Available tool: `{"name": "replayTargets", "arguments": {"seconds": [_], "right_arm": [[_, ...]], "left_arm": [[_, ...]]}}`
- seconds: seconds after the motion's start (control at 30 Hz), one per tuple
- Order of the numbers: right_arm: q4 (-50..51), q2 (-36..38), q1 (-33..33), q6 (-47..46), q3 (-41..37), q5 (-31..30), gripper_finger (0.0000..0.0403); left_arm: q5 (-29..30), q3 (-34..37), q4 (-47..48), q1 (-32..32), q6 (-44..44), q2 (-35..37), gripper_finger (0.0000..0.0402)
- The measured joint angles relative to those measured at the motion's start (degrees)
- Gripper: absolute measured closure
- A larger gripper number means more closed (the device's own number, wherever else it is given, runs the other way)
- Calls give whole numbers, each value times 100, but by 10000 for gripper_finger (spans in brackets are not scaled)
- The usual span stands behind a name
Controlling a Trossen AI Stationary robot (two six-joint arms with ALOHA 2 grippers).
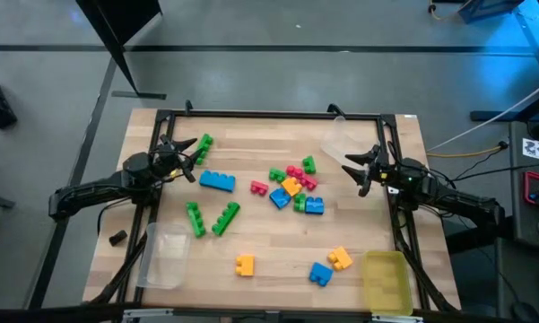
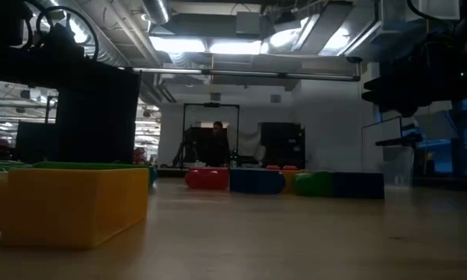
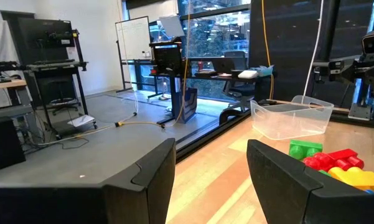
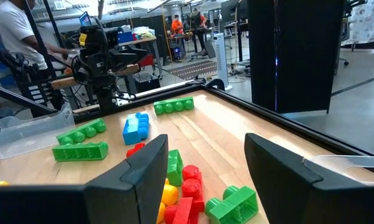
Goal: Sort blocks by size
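Hovering above wooden table (image 1: 278,278): left gripper (image 1: 186,164) at left edge, right gripper (image 1: 357,168) at right edge, both with fingers part open, empty. Small studded plastic toy blocks (image 1: 291,187), glossy, hard, rectangular, lie scattered mid-table, unsorted; long green bricks (image 1: 212,218) left of centre. Advice: descend square over one brick, close across smooth flat sides, avoid neighbours in central cluster. Clear plastic trays (image 1: 166,257) and yellow tray (image 1: 386,282) at edges.

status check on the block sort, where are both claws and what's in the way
Left claw open, empty, by the far-left green block. Right claw open, empty, right of the centre cluster. Blocks loose on the table, none sorted. Nothing blocking.
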State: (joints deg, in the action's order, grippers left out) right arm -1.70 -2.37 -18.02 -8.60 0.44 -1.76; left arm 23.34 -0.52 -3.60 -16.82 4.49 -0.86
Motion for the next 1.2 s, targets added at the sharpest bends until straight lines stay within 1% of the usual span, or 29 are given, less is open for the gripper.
{"name": "replayTargets", "arguments": {"seconds": [0.37,0.5,0.6,0.8,0.87,1.07,1.2], "right_arm": [[-63,-1,0,-14,0,4,189],[-129,-2,0,-343,66,35,189],[-165,-1,0,-577,262,72,189],[-166,-2,0,-596,553,178,189],[-165,0,0,-567,624,271,189],[-155,-158,0,-489,900,543,189],[-159,-512,0,-461,1201,790,189]], "left_arm": [[2,-2,0,0,-30,0,217],[1,-1,0,0,-367,0,217],[0,-1,-1,0,-644,1,217],[-1,-2,0,0,-1121,0,217],[-1,-2,-1,0,-1111,1,217],[-1,1,-2,0,-494,2,217],[-1,-1,-2,0,-546,0,217]]}}
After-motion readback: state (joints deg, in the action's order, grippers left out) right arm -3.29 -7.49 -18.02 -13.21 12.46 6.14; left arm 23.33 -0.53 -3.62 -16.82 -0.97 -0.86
